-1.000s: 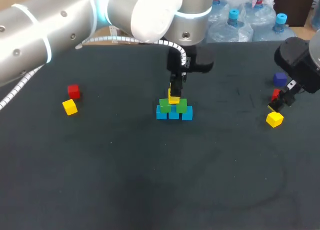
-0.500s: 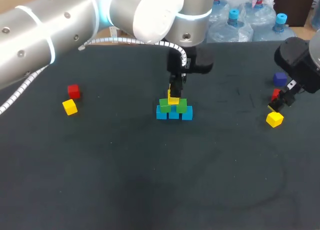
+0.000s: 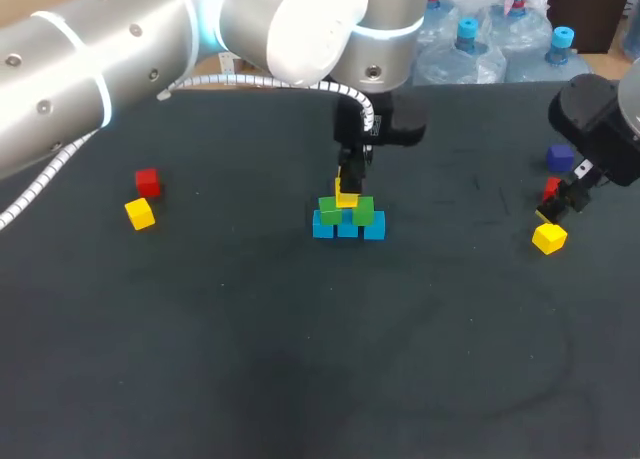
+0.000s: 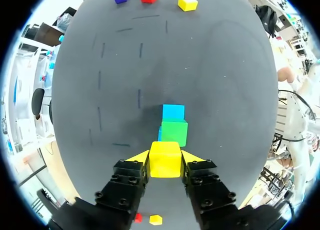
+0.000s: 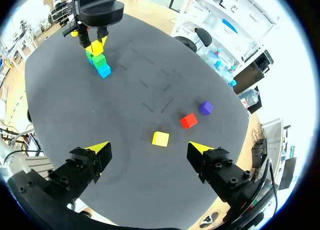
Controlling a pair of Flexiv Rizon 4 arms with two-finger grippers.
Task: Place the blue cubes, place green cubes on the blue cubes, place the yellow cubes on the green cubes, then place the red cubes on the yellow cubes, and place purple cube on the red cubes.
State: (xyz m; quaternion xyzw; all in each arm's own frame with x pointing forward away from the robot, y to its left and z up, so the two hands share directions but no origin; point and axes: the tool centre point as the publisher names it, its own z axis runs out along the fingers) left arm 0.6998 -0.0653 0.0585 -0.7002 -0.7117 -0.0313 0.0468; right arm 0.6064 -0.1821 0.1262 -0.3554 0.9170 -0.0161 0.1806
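Left wrist view showed the left gripper (image 4: pixel 165 158) pinching the held yellow cube (image 4: pixel 165 162) from both sides, its yellow tips pressed against the cube's flanks. This cube was a plain bright block with sharp edges and a lit top face. It sat directly over the green cubes (image 4: pixel 174 132), with the blue cubes (image 4: pixel 173 111) showing just beyond them (whether it rested on the green or hung a hair above could not be told).

From the head view, the left gripper (image 3: pixel 349 182) stood upright over the middle of the dark table (image 3: pixel 300 359). There the held yellow cube (image 3: pixel 347 198) capped two green cubes (image 3: pixel 362 213), which lay on a row of three blue cubes (image 3: pixel 348 227).

Well apart at the right, the right gripper (image 5: pixel 149 149) hung with its fingers spread wide and nothing between them. Ahead of it lay a loose yellow cube (image 5: pixel 160 139), then a red cube (image 5: pixel 188 121) and a purple cube (image 5: pixel 205 107), each apart from the others.

Far to the left on the table sat a second red cube (image 3: pixel 147 182), with a second yellow cube (image 3: pixel 140 214) just beside it.
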